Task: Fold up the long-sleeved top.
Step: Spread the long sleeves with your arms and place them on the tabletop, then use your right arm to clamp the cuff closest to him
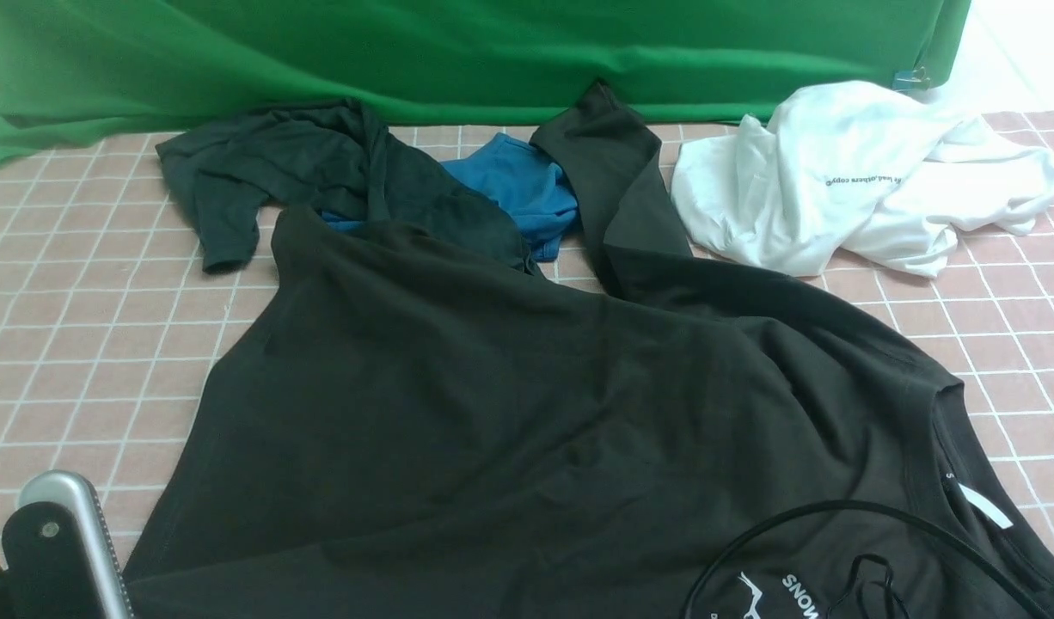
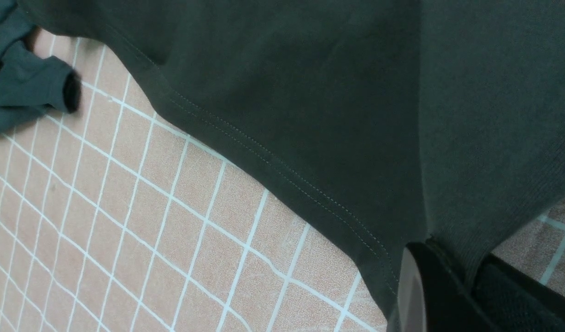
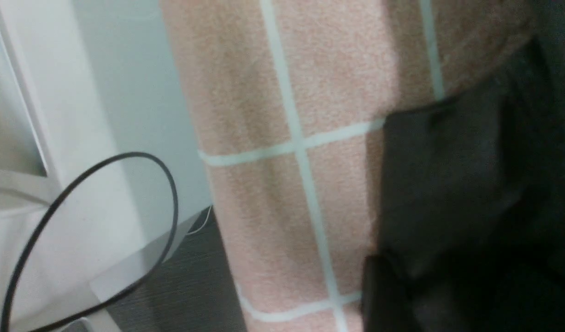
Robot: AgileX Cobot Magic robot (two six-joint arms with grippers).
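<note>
One view, left wrist, shows left hand [image 2: 453, 276] gripping long-sleeved top [image 2: 310, 92].

White letters [image 1: 804, 596], upside down, roughly "SNOW", stand on the top [image 1: 536, 430] near its neckline. The tee [image 1: 802, 137] bears tiny inverted print [image 1: 862, 180], partly "others copy".

The long-sleeved top [image 1: 493, 387] lies nearest; behind it, short-sleeved shirt [image 1: 260, 172] left, printed tee [image 1: 836, 189] right.

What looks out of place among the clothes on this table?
The long-sleeved top lies askew: one sleeve trails back over the edge of the blue garment toward the green backdrop. The white tee sits crumpled.
</note>
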